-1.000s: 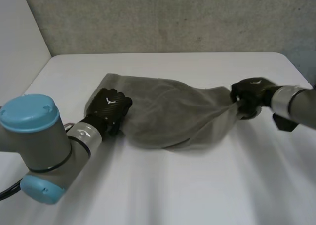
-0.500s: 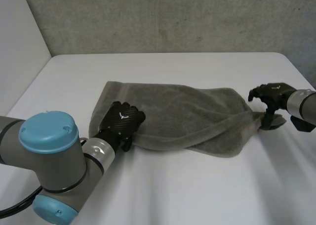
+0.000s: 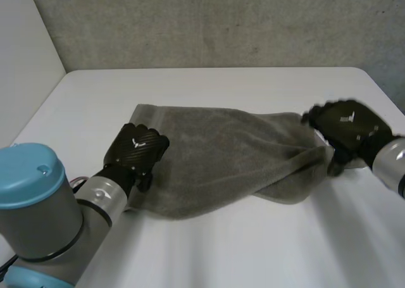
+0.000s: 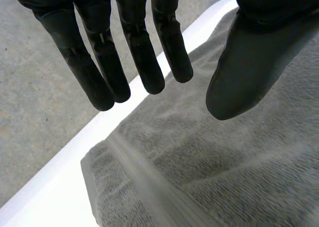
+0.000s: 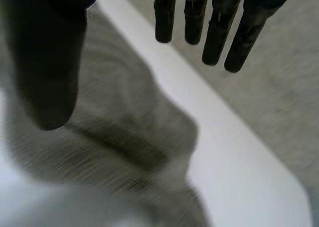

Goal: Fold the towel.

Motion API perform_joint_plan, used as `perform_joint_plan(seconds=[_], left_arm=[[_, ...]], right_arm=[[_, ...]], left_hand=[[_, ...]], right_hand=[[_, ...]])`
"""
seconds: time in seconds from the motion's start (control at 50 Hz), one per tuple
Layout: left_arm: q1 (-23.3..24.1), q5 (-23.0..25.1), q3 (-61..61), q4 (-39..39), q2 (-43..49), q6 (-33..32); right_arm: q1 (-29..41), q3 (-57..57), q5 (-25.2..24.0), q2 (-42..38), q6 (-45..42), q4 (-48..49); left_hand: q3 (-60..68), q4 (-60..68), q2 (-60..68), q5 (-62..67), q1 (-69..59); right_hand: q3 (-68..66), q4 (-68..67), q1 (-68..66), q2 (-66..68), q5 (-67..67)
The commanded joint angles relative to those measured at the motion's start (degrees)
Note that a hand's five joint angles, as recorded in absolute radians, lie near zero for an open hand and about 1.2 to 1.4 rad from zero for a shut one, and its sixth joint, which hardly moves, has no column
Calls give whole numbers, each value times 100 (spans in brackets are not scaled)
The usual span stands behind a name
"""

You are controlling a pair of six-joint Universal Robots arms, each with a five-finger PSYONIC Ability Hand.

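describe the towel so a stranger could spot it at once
On the white table, the towel stretches from the left hand to the right hand. It is a rumpled, loosely doubled grey-brown terry cloth with a flat hem band, the one soft thing beside black hands.

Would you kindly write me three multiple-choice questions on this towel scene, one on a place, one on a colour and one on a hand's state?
1. Where is the left hand?
A. At the left end of the towel. B. At its right end. C. On its middle.
2. What colour is the towel?
A. Red. B. Grey. C. Blue.
3. What state is the right hand in?
A. Curled round the towel. B. Open, fingers straight. C. Pinching a corner.
Answers: 1 A, the head view shows it over the left end; 2 B, the cloth is grey in every view; 3 B, its wrist view shows straight fingers holding nothing.
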State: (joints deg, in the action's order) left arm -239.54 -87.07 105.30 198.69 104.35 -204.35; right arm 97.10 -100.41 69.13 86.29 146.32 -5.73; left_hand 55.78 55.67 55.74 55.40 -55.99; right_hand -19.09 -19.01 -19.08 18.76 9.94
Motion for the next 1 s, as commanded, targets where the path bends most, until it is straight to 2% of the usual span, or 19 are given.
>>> perform_joint_plan(seconds=[0.02,0.22,0.64,0.8,1.0], left_arm=[[30,6,263,3,-63,0],[-5,6,228,30,331,-9],[-286,15,-176,56,1175,-18],[-330,15,-343,65,1343,-18],[-330,15,-422,197,1466,-26]], right_arm=[[46,-453,75,-121,-350,-517],[169,-576,66,-1060,-385,-17],[459,-357,83,-1562,-411,1030],[530,-207,110,-1887,-736,1118],[538,-49,488,-2107,-877,1136]], left_hand=[[-620,-610,-616,-1582,641],[-620,-610,-616,-1582,641],[-637,-627,-633,-1599,658],[-620,-610,-616,-1582,641],[-536,-526,-532,-1498,557]], right_hand=[[-529,-537,-531,562,444],[-898,-906,-900,931,813],[-1017,-1025,-1018,1050,932],[-1403,-1411,-1404,1436,1318],[-1824,-1832,-1826,1857,1739]])
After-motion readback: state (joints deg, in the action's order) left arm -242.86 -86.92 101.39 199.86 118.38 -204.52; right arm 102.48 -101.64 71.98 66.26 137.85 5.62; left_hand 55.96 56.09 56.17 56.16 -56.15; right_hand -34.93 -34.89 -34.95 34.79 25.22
